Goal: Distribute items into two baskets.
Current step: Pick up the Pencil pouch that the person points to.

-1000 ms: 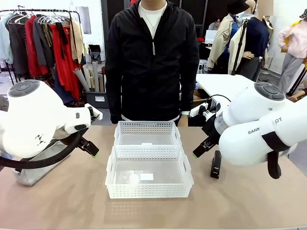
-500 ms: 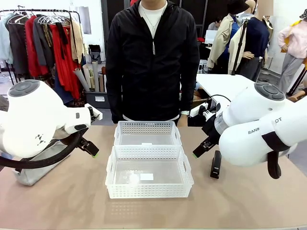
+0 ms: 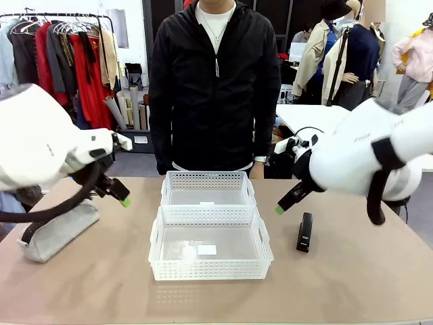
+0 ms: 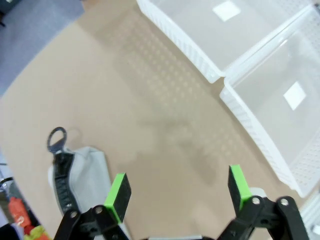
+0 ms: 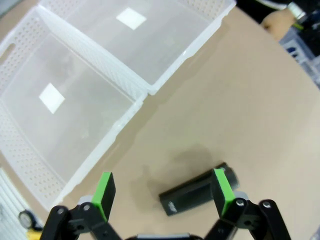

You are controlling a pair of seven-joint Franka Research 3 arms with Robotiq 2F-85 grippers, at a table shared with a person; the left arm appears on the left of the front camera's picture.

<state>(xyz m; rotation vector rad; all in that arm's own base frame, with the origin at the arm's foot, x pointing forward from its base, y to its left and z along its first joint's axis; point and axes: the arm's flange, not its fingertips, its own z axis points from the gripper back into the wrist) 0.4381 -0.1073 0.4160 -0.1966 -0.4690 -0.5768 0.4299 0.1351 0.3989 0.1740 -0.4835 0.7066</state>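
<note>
While the light grey soft fabric waist bag (image 3: 57, 233) with its black strap lies on the table at 9 o'clock from the baskets, the small black desk stapler (image 3: 305, 232) lies at 3 o'clock from them, its long axis running from 12 to 6. Neither item is in a basket and neither is touched by a gripper.

The two white plastic rectangular baskets with perforated lattice sides sit at the table's middle, touching end to end. The near basket (image 3: 210, 268) lies at 6 o'clock and the far basket (image 3: 206, 180) at 12 o'clock, each holding just a small white label.

The left gripper (image 3: 116, 193) hangs above the table between the bag and the baskets. In the left wrist view its green pads (image 4: 119, 190) stand wide apart with nothing between them, and the bag (image 4: 82, 172) shows at 8 o'clock.

The right gripper (image 3: 283, 205) hovers between the far basket and the stapler, its jaws likewise spread and empty. In the right wrist view the stapler (image 5: 195, 194) lies on the table below, toward the pad at 3 o'clock.

The tan table (image 3: 101, 284) bears all of this. A person in a black zip jacket (image 3: 215, 88) stands at its 12 o'clock edge, arms down. A rack of hanging clothes (image 3: 61, 61) stands at 10 o'clock behind.
</note>
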